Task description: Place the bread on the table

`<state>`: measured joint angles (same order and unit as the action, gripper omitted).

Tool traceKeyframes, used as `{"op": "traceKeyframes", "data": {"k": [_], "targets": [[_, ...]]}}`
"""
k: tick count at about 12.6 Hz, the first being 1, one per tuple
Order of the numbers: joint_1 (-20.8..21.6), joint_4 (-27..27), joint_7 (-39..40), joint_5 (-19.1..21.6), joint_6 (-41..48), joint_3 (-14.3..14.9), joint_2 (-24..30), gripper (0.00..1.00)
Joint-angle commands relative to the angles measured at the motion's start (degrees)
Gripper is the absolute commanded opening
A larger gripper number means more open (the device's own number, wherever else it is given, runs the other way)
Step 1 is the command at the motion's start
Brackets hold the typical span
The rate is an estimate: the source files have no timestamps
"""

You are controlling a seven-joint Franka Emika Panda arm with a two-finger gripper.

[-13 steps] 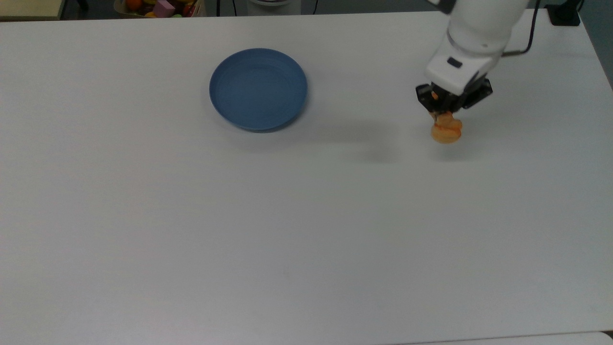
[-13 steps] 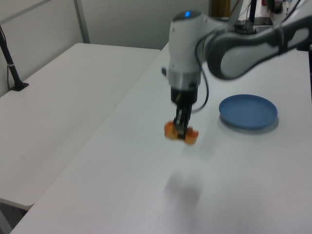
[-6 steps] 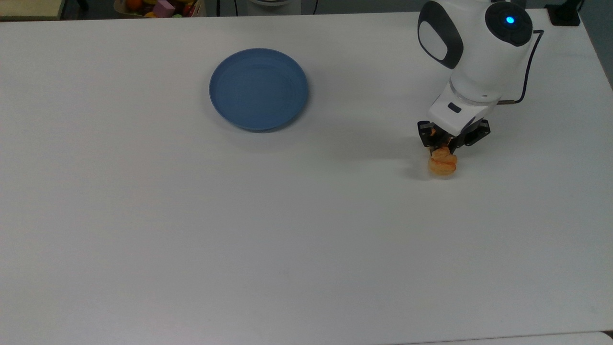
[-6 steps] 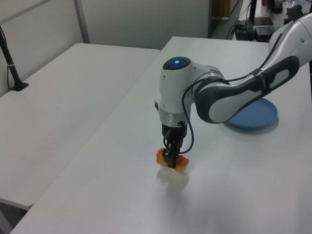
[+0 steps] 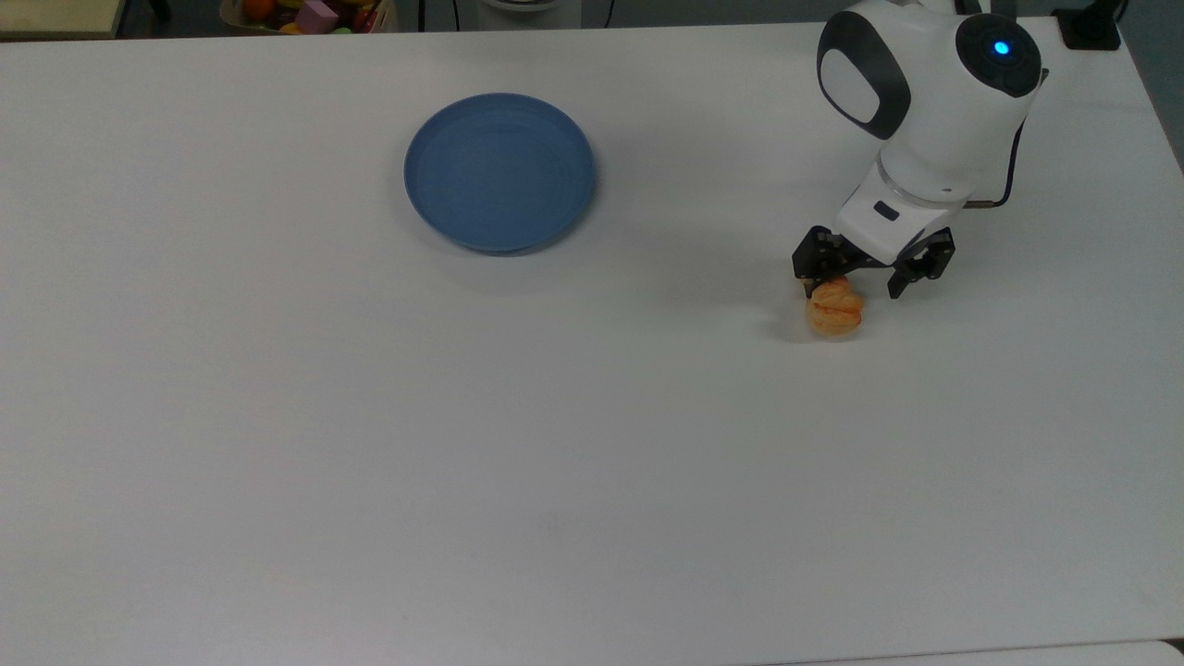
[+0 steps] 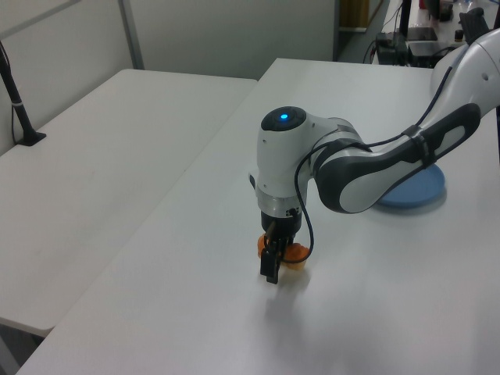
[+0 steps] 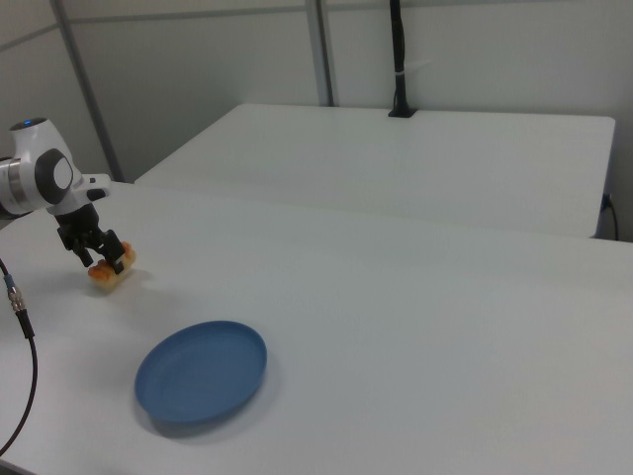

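The bread (image 5: 835,312), a small golden-orange loaf, lies on the white table (image 5: 555,462) at the top view's right. My gripper (image 5: 865,277) is open just above it, the black fingers spread wide, and the loaf sits by the finger on the top view's left. In the left view the gripper (image 6: 273,262) stands upright over the bread (image 6: 292,252), one finger in front of the loaf. The right view has the gripper (image 7: 99,255) over the bread (image 7: 107,274) at its far left.
A round blue plate (image 5: 499,171) sits empty well to the top view's left of the bread; it is behind my arm in the left view (image 6: 418,186). A bin of colourful toys (image 5: 305,13) lies beyond the far edge. A second white table (image 6: 94,156) adjoins.
The gripper came down with the bread, then opened and let it go. The loaf now rests on the table, slightly shifted toward the top view's left.
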<state>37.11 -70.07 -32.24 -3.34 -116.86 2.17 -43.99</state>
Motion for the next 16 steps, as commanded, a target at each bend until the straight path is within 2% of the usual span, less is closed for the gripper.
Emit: {"op": "traceKeyframes", "data": {"k": [1,8,9,11,13,14,16], "targets": [[0.9,-0.7,-1.4,-0.9,-1.7,0.6,0.0,1.00],[0.5,-0.9,-2.2,-0.8,-1.7,0.4,0.1,1.00],[-0.3,-1.3,-2.0,-0.8,-1.5,-0.6,1.4,1.00],[-3.3,-3.8,-0.3,-2.7,-0.9,-2.8,5.6,1.00],[-7.6,-9.8,3.6,-4.0,-0.8,-5.7,11.9,1.00],[-10.5,-13.3,3.7,-3.9,-0.6,-7.0,16.6,1.00],[-15.0,-19.5,3.7,-3.3,4.7,-7.3,26.9,1.00]]}}
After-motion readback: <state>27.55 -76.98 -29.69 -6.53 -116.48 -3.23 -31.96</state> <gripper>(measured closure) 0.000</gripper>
